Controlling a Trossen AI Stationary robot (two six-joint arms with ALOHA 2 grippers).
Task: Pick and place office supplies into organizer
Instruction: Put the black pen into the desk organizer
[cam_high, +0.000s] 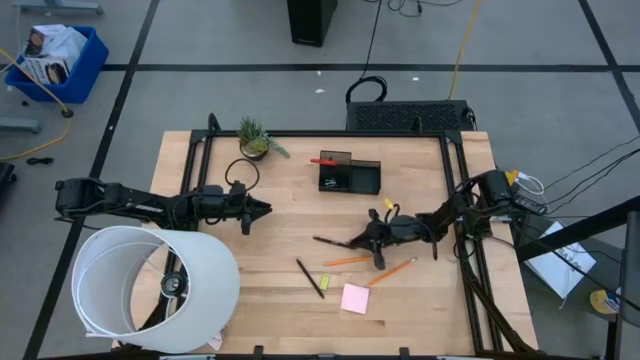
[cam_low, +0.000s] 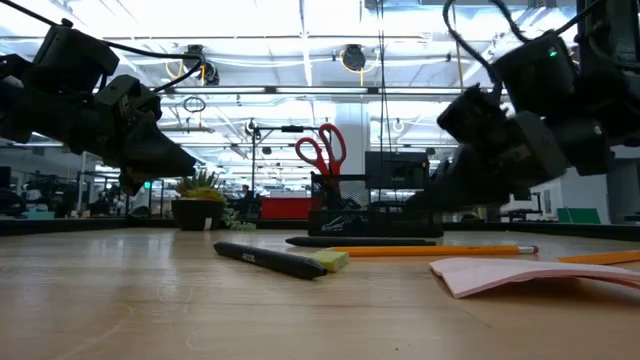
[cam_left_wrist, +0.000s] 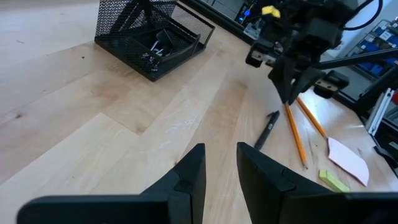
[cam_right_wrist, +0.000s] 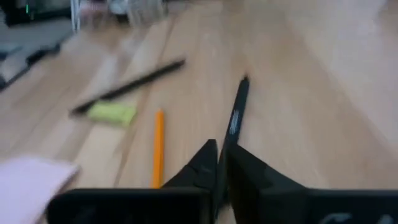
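Right gripper (cam_high: 357, 241) is down at the wooden table (cam_high: 280, 250), its dark fingers pinched nearly together just above the end of a thin black pen (cam_right_wrist: 235, 117) that lies flat on the boards. The boxy mesh organizer (cam_high: 348, 173) sits toward the back with red-handled scissors (cam_low: 322, 149) standing in it. Second pen (cam_high: 309, 278), yellow-green piece (cam_high: 324, 281), two orange pencils (cam_high: 392, 271) and square pink pad (cam_high: 354, 298) lie near the front. Left gripper (cam_high: 262, 209) hovers well apart, fingers slightly parted, holding nothing.
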